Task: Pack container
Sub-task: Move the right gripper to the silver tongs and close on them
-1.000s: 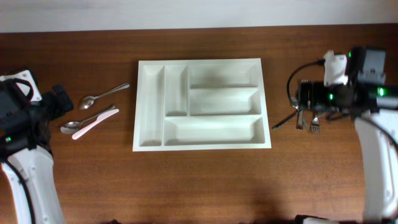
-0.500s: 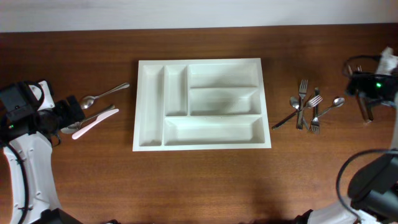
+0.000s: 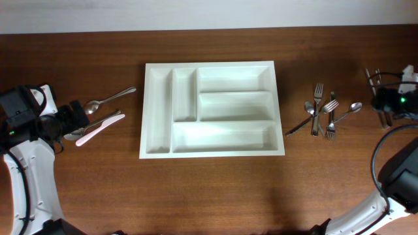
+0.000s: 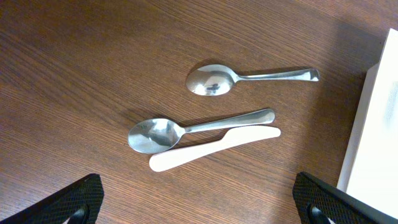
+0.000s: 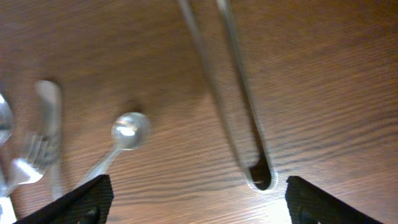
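Note:
The container (image 3: 279, 109), a white tray with five compartments, lies in the middle of the table with nothing in it. Its edge (image 4: 380, 118) shows in the left wrist view. My left gripper (image 3: 77, 119) is open beside two metal spoons (image 4: 214, 79) (image 4: 155, 134) and a white plastic knife (image 4: 211, 146); its fingers (image 4: 81, 199) stand wide, short of the cutlery. My right gripper (image 3: 386, 103) hangs open at the far right over metal tongs (image 5: 239, 93). The tongs' looped end lies below its fingers (image 5: 314, 199), untouched.
A pile of forks (image 3: 321, 116) and a spoon (image 3: 347, 111) lie between the tray and my right gripper, blurred in the right wrist view. The left spoons (image 3: 108, 99) and the knife (image 3: 99, 128) lie just left of the tray.
My right arm has swung from above the fork pile out to the table's right edge, over the tongs. My left arm came closer to the spoons, then held still.

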Controlling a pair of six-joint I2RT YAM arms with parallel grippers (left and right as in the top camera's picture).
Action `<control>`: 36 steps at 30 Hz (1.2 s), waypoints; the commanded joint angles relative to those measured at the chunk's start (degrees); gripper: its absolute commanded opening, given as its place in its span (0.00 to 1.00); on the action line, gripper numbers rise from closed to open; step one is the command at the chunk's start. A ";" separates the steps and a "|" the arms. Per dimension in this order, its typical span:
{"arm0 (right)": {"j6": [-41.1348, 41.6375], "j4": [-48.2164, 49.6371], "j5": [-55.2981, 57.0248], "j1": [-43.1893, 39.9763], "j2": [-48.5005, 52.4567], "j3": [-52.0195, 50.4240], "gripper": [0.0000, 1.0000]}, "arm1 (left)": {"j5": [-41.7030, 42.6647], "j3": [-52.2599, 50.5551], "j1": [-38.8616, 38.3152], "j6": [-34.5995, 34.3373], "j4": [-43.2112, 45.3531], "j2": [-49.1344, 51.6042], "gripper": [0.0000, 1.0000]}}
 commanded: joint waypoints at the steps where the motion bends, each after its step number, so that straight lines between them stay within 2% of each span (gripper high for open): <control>1: -1.31 1.31 -0.50 -1.53 1.79 1.09 0.86 | 1.03 0.94 0.20 -0.57 -0.15 0.31 0.99; 12: -1.11 8.31 0.61 -1.75 5.64 1.07 0.85 | 1.03 0.94 0.20 -0.57 -0.17 0.31 0.99; 18: -1.07 12.17 0.90 -1.81 6.16 1.07 0.80 | 1.03 0.94 0.20 -0.57 -0.15 0.31 0.99; 26: -1.09 13.35 0.96 -1.05 9.46 1.07 0.79 | 1.03 0.94 0.20 -0.57 -0.15 0.31 0.99; 33: -1.11 12.87 0.28 -0.63 11.76 1.07 0.82 | 1.03 0.94 0.20 -0.57 -0.15 0.31 0.99; 36: -1.09 12.37 0.28 -0.52 12.68 1.07 0.72 | 1.03 0.94 0.20 -0.57 -0.15 0.31 0.99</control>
